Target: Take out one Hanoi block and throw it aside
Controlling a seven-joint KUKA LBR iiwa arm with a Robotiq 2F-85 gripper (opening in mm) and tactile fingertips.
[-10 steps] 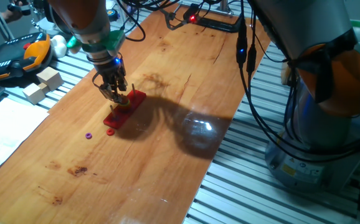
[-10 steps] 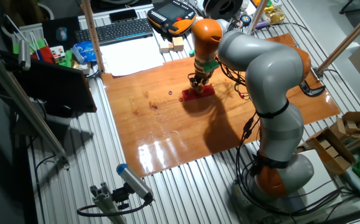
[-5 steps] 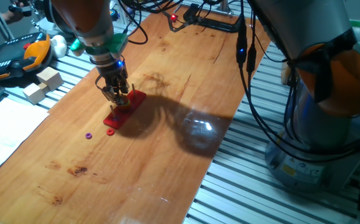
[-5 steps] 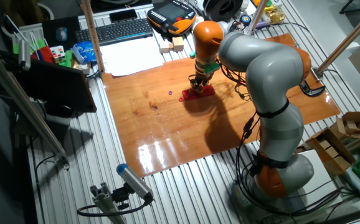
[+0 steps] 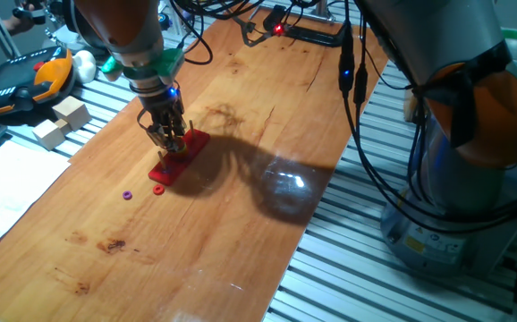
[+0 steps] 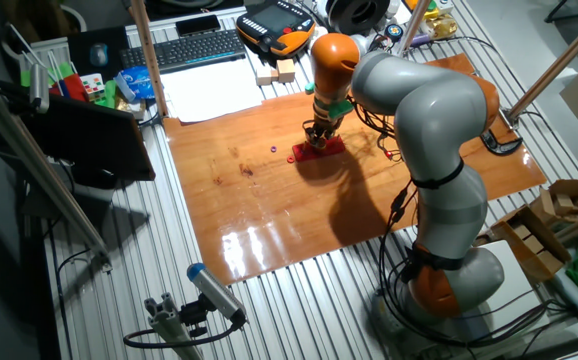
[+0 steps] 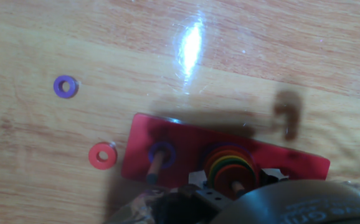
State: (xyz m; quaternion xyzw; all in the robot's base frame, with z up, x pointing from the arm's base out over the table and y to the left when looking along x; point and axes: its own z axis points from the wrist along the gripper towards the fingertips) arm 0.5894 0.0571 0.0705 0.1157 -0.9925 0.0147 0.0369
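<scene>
The orange-red Hanoi block [image 7: 102, 155] lies flat on the wooden table just left of the red pegged base [image 7: 292, 163]. It also shows in one fixed view [image 5: 158, 190] and in the other fixed view [image 6: 292, 158]. The base [image 5: 191, 143] carries a stack of coloured rings [image 7: 231, 165] on one peg and a blue-purple ring [image 7: 161, 151] on another. My gripper [image 5: 172, 140] hangs low over the stack on the base [image 6: 329, 146], about a base-length from the orange-red block. Its fingertips are hidden in the hand view, and I cannot see how wide its jaws stand.
A tiny purple ring [image 7: 66, 86] lies on the table [image 5: 241, 224] beyond the orange-red block, also seen in one fixed view [image 5: 128, 194]. Wooden blocks [image 5: 62, 121] and a teach pendant [image 5: 26, 80] sit off the table's left edge. The arm's base [image 6: 449, 280] stands at the table's side.
The gripper has shifted slightly toward the ring stack over the base since a second ago. The rings on the table have not moved.
</scene>
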